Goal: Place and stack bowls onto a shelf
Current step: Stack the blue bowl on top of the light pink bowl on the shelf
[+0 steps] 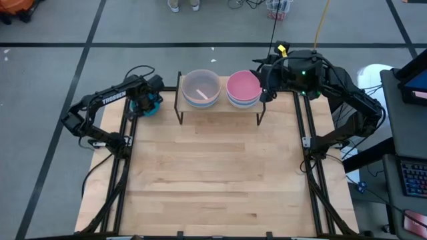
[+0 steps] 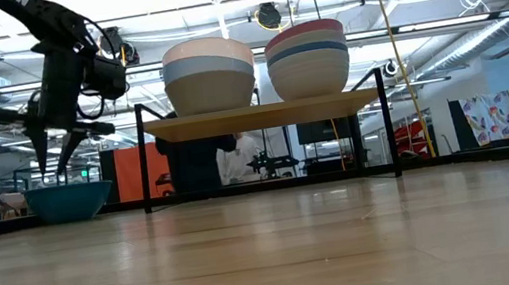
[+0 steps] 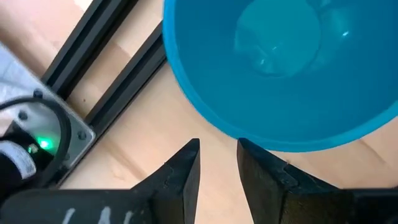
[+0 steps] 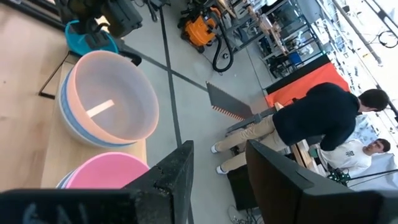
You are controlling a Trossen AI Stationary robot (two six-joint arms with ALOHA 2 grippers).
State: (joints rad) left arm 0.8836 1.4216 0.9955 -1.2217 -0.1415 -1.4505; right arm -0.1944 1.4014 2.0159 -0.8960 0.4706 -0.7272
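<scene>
The bare wooden worktop (image 1: 213,180) fills the near ground. At its far edge stands the shelf (image 1: 220,107), carrying two stacks of bowls: a peach-topped stack (image 1: 201,88) on its left half and a pink-topped stack (image 1: 243,89) on its right half. Left of the shelf, a blue bowl (image 1: 148,104) sits on the worktop; the left claw (image 3: 217,155) hovers just over its rim, fingers narrowly apart, holding nothing. The right claw (image 4: 217,162) hangs by the pink-topped stack, fingers apart and empty.
</scene>
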